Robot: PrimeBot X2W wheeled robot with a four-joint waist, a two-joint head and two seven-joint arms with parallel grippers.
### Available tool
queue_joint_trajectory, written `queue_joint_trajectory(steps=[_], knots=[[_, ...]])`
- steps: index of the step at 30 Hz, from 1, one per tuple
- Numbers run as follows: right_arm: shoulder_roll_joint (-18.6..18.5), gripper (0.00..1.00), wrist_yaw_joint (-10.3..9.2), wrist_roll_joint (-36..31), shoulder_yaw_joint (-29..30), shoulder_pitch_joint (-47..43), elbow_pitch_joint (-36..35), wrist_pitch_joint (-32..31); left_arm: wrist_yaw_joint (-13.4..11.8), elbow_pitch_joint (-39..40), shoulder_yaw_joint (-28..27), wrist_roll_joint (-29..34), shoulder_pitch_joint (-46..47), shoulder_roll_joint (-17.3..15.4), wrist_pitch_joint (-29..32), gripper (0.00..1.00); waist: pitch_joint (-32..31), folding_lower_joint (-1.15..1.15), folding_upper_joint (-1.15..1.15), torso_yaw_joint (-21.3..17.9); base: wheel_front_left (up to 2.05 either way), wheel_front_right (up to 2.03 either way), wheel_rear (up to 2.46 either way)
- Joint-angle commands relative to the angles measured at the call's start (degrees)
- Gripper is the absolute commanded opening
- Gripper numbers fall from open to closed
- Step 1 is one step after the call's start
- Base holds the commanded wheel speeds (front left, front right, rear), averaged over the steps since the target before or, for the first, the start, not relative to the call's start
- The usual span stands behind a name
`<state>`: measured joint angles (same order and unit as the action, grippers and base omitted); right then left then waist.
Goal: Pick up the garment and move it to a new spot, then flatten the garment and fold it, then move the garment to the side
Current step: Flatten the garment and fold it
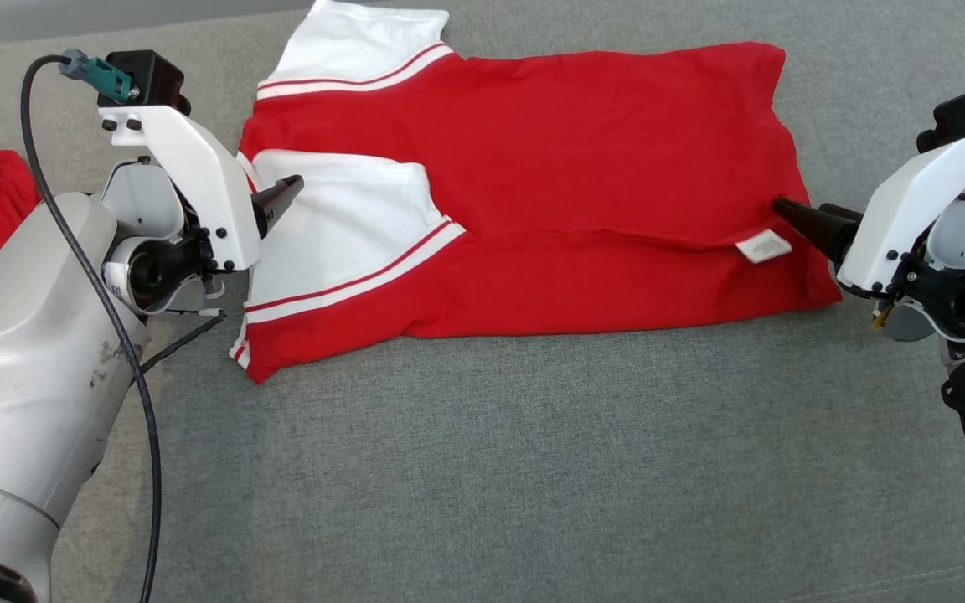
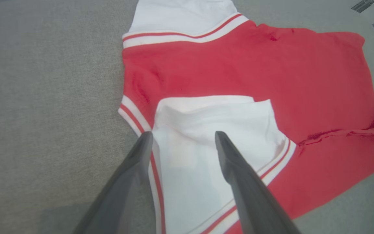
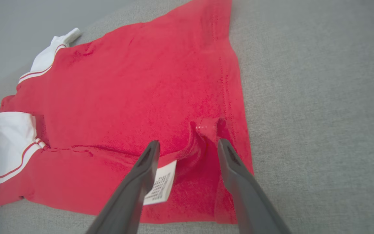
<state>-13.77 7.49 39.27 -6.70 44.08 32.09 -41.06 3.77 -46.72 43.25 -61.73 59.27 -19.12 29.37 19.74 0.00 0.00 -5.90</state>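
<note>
Two grippers: left gripper (image 2: 183,136) held open above one white sleeve (image 2: 206,130), right gripper (image 3: 187,144) open above hem (image 3: 232,107); nothing gripped. Two red garments (image 1: 583,151), one laid out, one crumpled at the left edge.

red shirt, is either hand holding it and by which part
Nothing is held. Both hands are open by the red shirt: left hand at its white sleeve, right hand at the hem beside the label.

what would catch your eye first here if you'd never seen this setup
A bright red garment with white, striped sleeves lies across the grey fabric surface, in the upper middle of the head view. At its two ends, the left hand hangs open over a white sleeve, and the right hand is open at the hem beside a small label.
</note>
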Motion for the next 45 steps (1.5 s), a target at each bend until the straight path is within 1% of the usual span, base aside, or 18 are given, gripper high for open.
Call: queue_joint_trajectory(steps=[1, 9, 15, 18, 19, 21, 25, 26, 33, 39, 41, 45], knots=[[-0.4, 1.0, 0.02, 0.1, -0.2, 0.6, -0.3, 1.0, 0.4, -0.3, -0.2, -0.5, 1.1, 0.0, -0.3, 1.0, -0.5, 0.0, 0.0, 0.1, 0.0, 0.0, 0.0], [-1.4, 1.0, 0.02, 1.3, -1.5, -1.2, -0.8, 5.6, 1.8, -0.4, -0.2, -0.7, -0.9, -0.3, -2.3, 1.0, -3.7, 0.0, 0.0, 0.6, 0.0, 0.0, 0.0], [-2.8, 1.0, 0.02, 2.4, -2.8, -4.6, -2.2, 10.2, 2.3, 3.0, -0.2, 0.4, -4.6, -2.0, -7.5, 1.0, -6.3, 0.0, 0.0, 0.7, 0.0, 0.0, 0.0], [-3.7, 1.0, 0.02, 2.9, -3.5, -7.5, -3.1, 12.1, 1.6, 5.4, -0.5, 0.6, -8.0, -3.1, -10.6, 1.0, -7.6, 0.0, 0.0, 0.8, 0.0, 0.0, 0.0], [-3.7, 1.0, 0.02, 2.9, -3.5, -7.5, -3.1, 12.1, 1.6, 5.4, -0.5, 0.6, -8.0, -3.1, -10.6, 1.0, -7.6, 0.0, 0.0, 0.8, 0.0, 0.0, 0.0], [-4.8, 1.0, 0.02, 3.1, -3.6, -10.3, -3.7, 13.1, 0.1, 8.4, 0.2, 2.1, -11.6, -4.7, -13.0, 1.0, -8.7, 0.0, 0.0, 0.9, 0.0, 0.0, 0.0], [-5.4, 1.0, 0.02, 3.0, -3.3, -13.2, -4.0, 13.6, -2.5, 13.3, 0.2, 1.9, -16.6, -6.6, -14.5, 1.0, -9.7, 0.0, 0.0, 0.9, 0.0, 0.0, 0.0], [-5.4, 1.0, 0.02, 3.0, -3.3, -13.2, -4.0, 13.6, -2.5, 13.3, 0.2, 1.9, -16.6, -6.6, -14.5, 1.0, -9.7, 0.0, 0.0, 0.9, 0.0, 0.0, 0.0], [-5.7, 1.0, 0.02, 1.3, -1.9, -16.3, -2.5, 15.8, -8.9, 23.2, -0.2, 3.3, -24.4, -8.7, -18.3, 1.0, -9.2, 0.0, 0.0, 1.7, 0.0, 0.0, 0.0], [-4.6, 1.0, 0.02, 0.9, -1.5, -15.7, -0.2, 17.3, -14.4, 29.2, 0.6, 5.0, -28.5, -9.6, -19.7, 1.0, -7.0, 0.0, 0.0, 2.4, 0.0, 0.0, 0.0], [-4.3, 1.0, 0.02, 1.0, -1.6, -14.9, 0.2, 17.7, -15.7, 30.7, 0.8, 5.3, -29.4, -9.9, -19.5, 1.0, -6.2, 0.0, 0.0, 2.6, 0.0, 0.0, 0.0], [-4.0, 1.0, 0.02, 1.4, -2.0, -13.8, 1.8, 18.1, -17.1, 32.5, 0.9, 5.3, -29.6, -10.0, -18.8, 1.0, -4.8, 0.0, 0.0, 3.1, 0.0, 0.0, 0.0]])
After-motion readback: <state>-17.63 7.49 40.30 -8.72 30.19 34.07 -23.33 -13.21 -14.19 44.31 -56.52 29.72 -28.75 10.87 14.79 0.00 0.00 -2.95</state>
